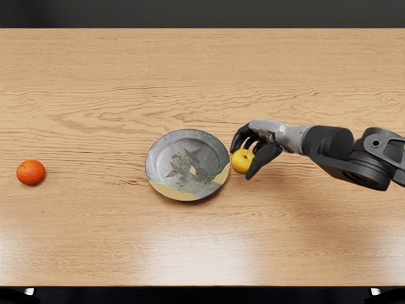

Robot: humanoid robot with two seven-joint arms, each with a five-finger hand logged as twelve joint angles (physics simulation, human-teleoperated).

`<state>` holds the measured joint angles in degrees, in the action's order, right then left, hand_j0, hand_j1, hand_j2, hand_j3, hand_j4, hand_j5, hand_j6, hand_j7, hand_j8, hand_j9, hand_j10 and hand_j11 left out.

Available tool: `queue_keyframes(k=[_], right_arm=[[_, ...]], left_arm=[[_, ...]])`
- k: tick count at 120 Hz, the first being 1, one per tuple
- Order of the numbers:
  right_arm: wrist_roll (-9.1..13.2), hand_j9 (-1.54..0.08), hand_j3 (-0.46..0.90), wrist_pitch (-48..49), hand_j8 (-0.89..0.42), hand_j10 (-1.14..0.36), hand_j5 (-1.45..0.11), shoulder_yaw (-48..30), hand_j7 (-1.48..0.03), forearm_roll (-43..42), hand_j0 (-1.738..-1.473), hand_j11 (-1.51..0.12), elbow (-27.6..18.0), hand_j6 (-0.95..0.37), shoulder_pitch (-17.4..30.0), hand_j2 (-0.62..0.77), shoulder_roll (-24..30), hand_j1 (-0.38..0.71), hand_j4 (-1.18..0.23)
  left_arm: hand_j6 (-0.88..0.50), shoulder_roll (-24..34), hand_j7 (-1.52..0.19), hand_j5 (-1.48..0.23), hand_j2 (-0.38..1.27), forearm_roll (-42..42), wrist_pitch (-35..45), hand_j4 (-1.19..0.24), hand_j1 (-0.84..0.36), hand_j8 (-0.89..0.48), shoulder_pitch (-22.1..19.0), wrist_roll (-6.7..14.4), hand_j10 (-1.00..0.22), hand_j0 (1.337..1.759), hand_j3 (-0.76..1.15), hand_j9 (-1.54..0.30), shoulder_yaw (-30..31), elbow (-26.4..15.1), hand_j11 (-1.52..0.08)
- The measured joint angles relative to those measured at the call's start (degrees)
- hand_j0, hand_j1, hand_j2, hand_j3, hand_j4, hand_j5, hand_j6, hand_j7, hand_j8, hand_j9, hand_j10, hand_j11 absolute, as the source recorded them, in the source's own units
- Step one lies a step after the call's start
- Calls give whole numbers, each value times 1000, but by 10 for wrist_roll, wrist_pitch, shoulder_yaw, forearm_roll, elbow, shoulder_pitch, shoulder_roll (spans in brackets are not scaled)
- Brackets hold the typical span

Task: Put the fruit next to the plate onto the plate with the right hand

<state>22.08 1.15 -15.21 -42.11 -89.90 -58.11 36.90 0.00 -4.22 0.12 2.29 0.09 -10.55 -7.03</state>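
A small yellow fruit (241, 161) lies on the table just right of the plate (166, 182), a grey dish with a bird pattern and a yellow edge. My right hand (250, 152) reaches in from the right edge, its dark fingers (239, 137) curled around the fruit from above and from the right. The fruit looks to be still resting on the wood, close to the plate's rim. An orange fruit (30, 172) lies far off at the left side of the table.
The wooden table (202, 76) stretches wide around the plate. The right forearm (342, 155) lies low over the table's right side.
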Motion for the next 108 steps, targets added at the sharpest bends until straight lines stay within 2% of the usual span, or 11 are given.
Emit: queue_keyframes(k=[28, 60, 81, 108], right_arm=[[5, -964, 1, 8, -485, -692, -964, -12, -927, 6, -1658, -966, 8, -486, -17, 474, -60, 308, -692], [4, -964, 1, 7, -459, -693, -970, -10, -927, -18, -1658, -965, 78, -457, -32, 523, -159, 347, -689], [1, -961, 0, -1, -481, -693, -956, -6, -927, -72, -1657, -964, 113, -486, -31, 469, -207, 308, -696], [0, -955, 0, -3, -491, -688, -945, -4, -921, -103, -1657, -959, 138, -496, -29, 467, -237, 300, -694]], left_arm=[[-21, 0, -26, -26, 4, 0, 0, -21, 325, -21, 0, 0, -21, 1658, 0, -26, 0, 0, -26], [-21, 0, -26, -26, 4, 0, 0, -21, 325, -21, 0, 0, -21, 1658, 0, -26, 0, 0, -26], [-21, 0, -26, -26, 4, 0, 0, -21, 325, -21, 0, 0, -21, 1658, 0, -26, 0, 0, -26], [-21, 0, -26, -26, 4, 0, 0, -21, 325, -21, 0, 0, -21, 1658, 0, -26, 0, 0, -26]])
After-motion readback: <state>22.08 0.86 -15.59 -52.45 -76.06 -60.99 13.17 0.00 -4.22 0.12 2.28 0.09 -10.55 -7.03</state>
